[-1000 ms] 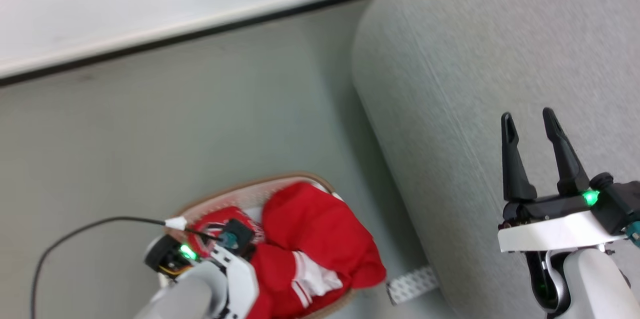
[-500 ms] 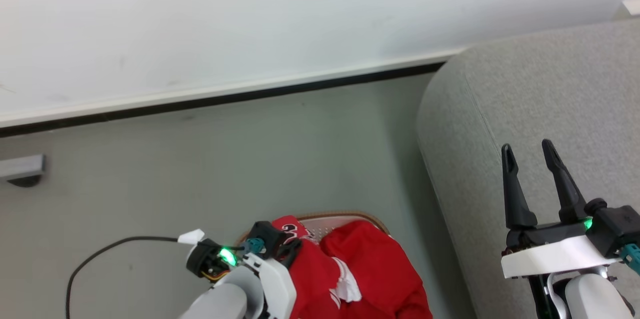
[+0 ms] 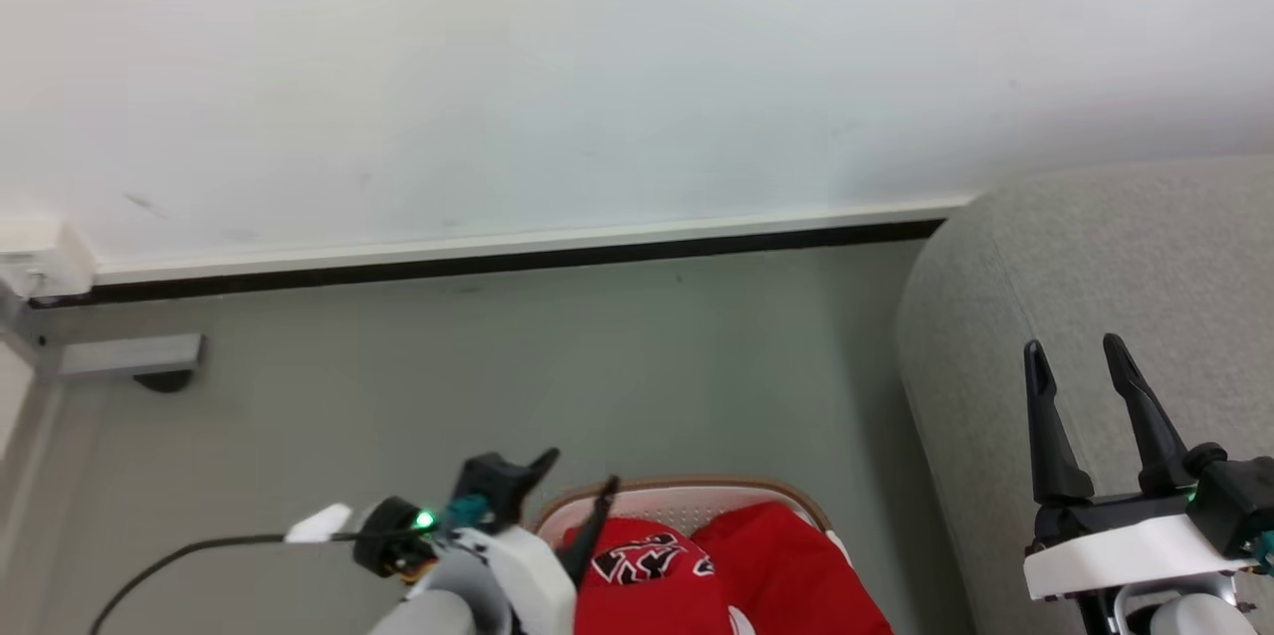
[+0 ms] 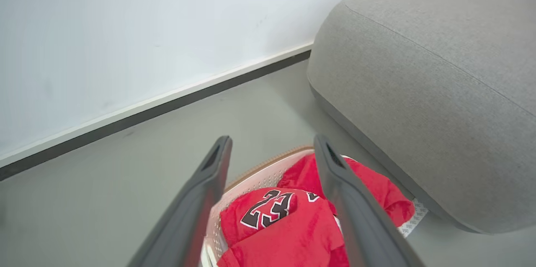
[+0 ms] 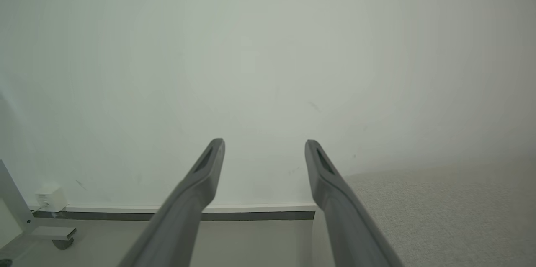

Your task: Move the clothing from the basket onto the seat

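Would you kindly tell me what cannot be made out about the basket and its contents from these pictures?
Basket: near half cut off by the head view's bottom edge; in the left wrist view the open left tool covers its sides.
Clothing: number of garments unclear; folds overlap and run past the bottom edge there.
Seat: far extent cut off by the left wrist view's right edge.

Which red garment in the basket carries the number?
The garment farther from the seat, printed with a black-and-white 23; the other garment shows plain red.
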You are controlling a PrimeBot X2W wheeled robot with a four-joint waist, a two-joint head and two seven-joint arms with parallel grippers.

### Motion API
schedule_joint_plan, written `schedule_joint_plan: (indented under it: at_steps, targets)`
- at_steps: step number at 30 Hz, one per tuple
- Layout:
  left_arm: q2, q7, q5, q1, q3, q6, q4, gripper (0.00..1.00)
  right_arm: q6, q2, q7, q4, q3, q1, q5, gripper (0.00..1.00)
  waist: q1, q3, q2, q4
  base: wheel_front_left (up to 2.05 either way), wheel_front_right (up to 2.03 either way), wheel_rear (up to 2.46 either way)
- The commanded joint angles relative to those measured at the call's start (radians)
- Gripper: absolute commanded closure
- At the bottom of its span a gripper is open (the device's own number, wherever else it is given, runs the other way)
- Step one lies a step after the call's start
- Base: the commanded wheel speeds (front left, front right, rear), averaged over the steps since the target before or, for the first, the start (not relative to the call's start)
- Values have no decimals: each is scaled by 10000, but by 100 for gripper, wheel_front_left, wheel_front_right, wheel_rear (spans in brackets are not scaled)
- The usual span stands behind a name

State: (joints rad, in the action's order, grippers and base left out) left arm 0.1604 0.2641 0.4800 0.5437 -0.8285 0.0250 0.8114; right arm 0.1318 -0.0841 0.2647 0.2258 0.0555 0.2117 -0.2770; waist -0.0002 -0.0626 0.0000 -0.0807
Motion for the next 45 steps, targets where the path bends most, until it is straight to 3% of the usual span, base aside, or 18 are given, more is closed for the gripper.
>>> schedule_joint_plan:
  at_steps: [1, 12, 17, 22, 29, 45]
  targets:
    - [221, 4, 117, -198, 165, -90, -239, 0, -21, -72, -8, -11, -55, -156, 56, 0, 2, 205, 0, 231, 0, 0, 0]
    - [1633, 5, 274, -2022, 2899, -1081, -3869, 0, -21, -247, -6, -215, -317, -776, 85, 0, 2, 623, 0, 636, 0, 0, 0]
    - [1757, 5, 97, -2989, 4297, -1426, -5220, 0, -21, -284, -6, -313, -359, -973, 124, 0, 2, 630, 0, 580, 0, 0, 0]
    - [1487, 5, -229, -3822, 5348, -1641, -6172, 0, -21, -204, -6, -424, -235, -1058, 179, 0, 2, 602, 0, 414, 0, 0, 0]
    - [961, 5, -721, -4626, 6101, -1424, -6588, 0, -21, -119, -6, -377, -166, -1078, 113, 0, 2, 530, 0, 286, 0, 0, 0]
    - [179, 6, -1438, -4662, 6916, -812, -6256, 0, -21, -231, -6, -288, 3, -875, 93, 0, 2, 506, 0, 127, 0, 0, 0]
